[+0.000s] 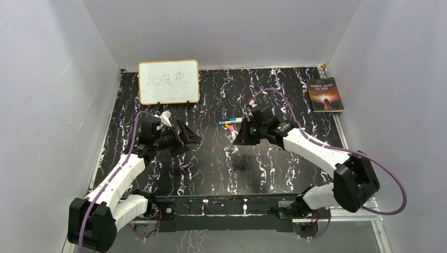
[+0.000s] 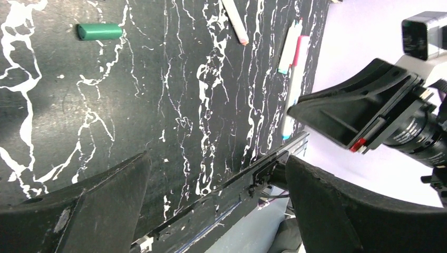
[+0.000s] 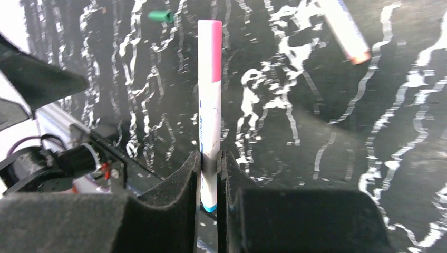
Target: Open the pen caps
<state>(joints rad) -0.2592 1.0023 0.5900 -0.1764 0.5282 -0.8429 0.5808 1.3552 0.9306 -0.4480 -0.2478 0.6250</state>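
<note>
Clamping a pen (image 3: pixel 209 116) (pink cap (image 3: pixel 211 50) on), right gripper (image 3: pixel 210 158), left gripper (image 2: pixel 216 161) spread wide.

Framed whiteboard (image 1: pixel 168 81) and book (image 1: pixel 324 95) at marbled table's (image 1: pixel 211 171) far edge

I count three pens in the close views: a pink-capped pen (image 3: pixel 210 105), a teal-ended pen (image 2: pixel 289 50) and an orange-red-tipped pen (image 2: pixel 235 22). The caps include the pink cap (image 3: pixel 212 50) on its pen and one green cap (image 2: pixel 99 31) lying loose. There is one whiteboard (image 1: pixel 168 81) and one book (image 1: pixel 324 95). Two arms, the left arm (image 1: pixel 121 176) and the right arm (image 1: pixel 311 145), stand on the one bench (image 1: pixel 211 163).
</note>
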